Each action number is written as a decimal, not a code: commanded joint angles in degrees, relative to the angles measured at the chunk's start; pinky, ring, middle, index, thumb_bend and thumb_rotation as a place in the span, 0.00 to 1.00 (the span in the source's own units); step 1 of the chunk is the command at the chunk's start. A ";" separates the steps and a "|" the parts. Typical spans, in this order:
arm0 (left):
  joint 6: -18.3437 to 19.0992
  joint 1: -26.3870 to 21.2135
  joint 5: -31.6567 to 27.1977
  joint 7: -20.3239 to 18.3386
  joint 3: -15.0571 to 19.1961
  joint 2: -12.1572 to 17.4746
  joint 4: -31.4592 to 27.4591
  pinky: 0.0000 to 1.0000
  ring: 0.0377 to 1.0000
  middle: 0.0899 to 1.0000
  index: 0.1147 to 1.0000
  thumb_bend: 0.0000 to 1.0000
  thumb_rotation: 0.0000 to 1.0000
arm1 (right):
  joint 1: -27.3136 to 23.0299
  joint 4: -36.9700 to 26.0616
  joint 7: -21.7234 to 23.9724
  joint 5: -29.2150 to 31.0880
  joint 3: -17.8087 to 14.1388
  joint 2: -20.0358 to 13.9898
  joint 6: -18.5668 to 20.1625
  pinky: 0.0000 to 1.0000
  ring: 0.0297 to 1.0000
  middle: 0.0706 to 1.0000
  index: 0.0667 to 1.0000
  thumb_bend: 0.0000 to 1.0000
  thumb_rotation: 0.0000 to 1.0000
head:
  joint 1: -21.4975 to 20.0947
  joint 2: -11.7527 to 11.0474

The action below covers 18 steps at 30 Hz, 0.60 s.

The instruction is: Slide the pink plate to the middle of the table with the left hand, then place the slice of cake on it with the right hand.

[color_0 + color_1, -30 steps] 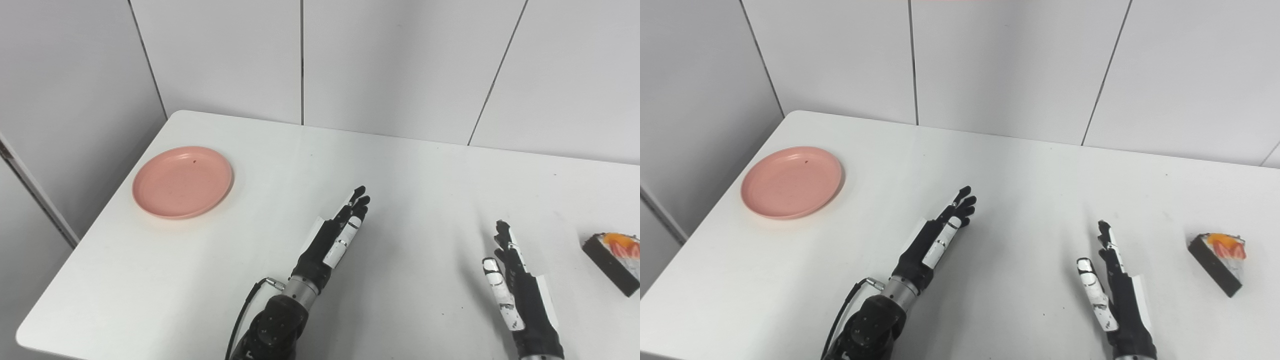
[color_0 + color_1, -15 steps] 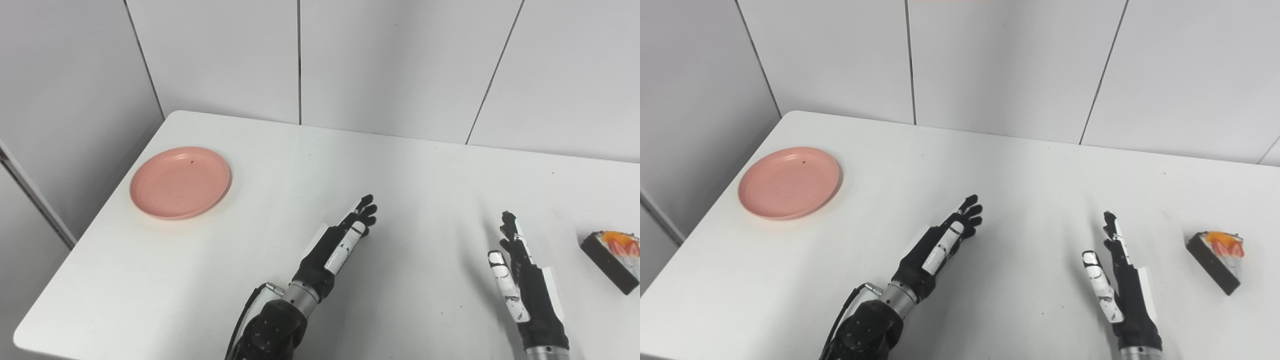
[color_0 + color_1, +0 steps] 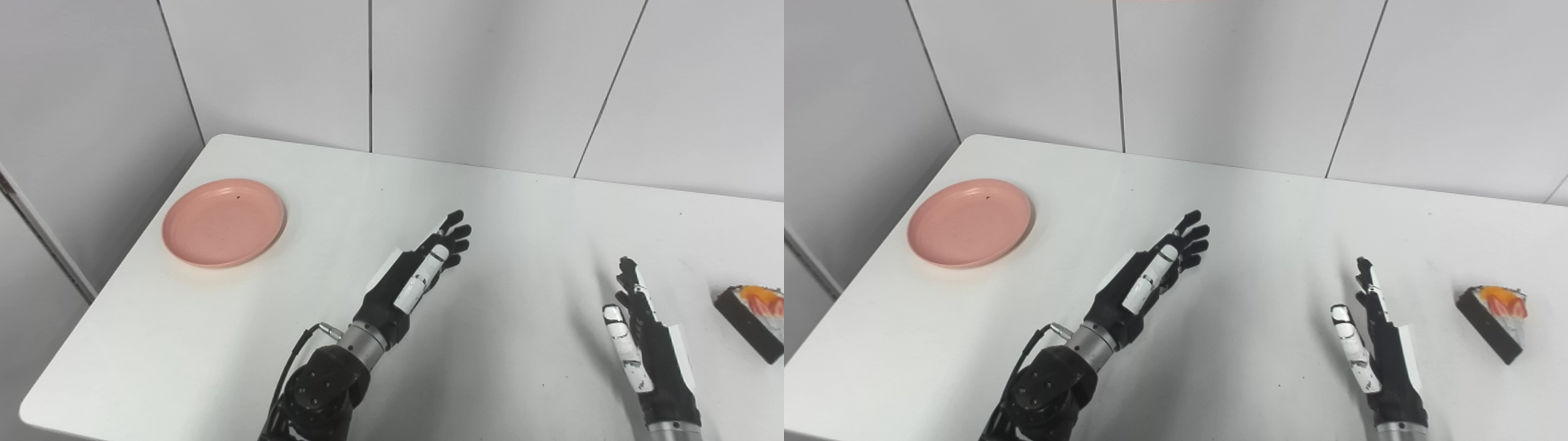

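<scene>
Right now, your pink plate [image 3: 223, 222] sits near the left edge of the white table [image 3: 343, 184], well apart from both hands, and it holds nothing; you can make out only a small dark speck on its surface. Your left hand [image 3: 415, 274] is stretched out above the middle of the table, fingers [image 3: 456, 236] straight and slightly fanned, gripping nothing and pointing up and to the right, away from the plate. A cable [image 3: 294, 361] loops beside its wrist. Your right hand [image 3: 1377, 343] stands edge-on near the table's front right, fingers extended and apart, thumb [image 3: 1350, 346] held off to the side, empty as well. The slice of cake [image 3: 1494, 321] lies on the bare tabletop by the right edge, to the right of that hand and not touching it: a dark wedge with a pale layer and red and orange fruit on top. In the left eye view the slice is partly cut by the picture's border. Grey wall panels [image 3: 478, 73] rise behind the table. Neither the plate nor the cake is in contact with either hand.
</scene>
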 commanded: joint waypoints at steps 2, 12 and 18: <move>0.39 -3.22 -0.16 0.36 0.84 0.29 -3.28 0.92 0.93 0.93 0.92 0.43 1.00 | 2.00 4.47 -0.11 0.12 -0.14 -0.41 -2.81 0.94 0.96 0.98 0.97 0.37 1.00 | 0.11 0.09; 6.77 -8.15 -3.52 1.02 7.27 1.73 -7.44 0.98 0.93 0.93 0.91 0.47 1.00 | 1.84 5.04 -0.26 0.28 -0.22 -0.75 -3.19 0.94 0.96 0.98 0.96 0.39 1.00 | 0.61 0.15; 8.77 -11.25 -4.88 2.53 11.78 3.78 -8.14 0.97 0.90 0.90 0.88 0.48 1.00 | 1.89 5.12 -0.14 0.65 -0.35 -0.86 -3.36 0.94 0.96 0.98 0.96 0.37 1.00 | 0.90 0.23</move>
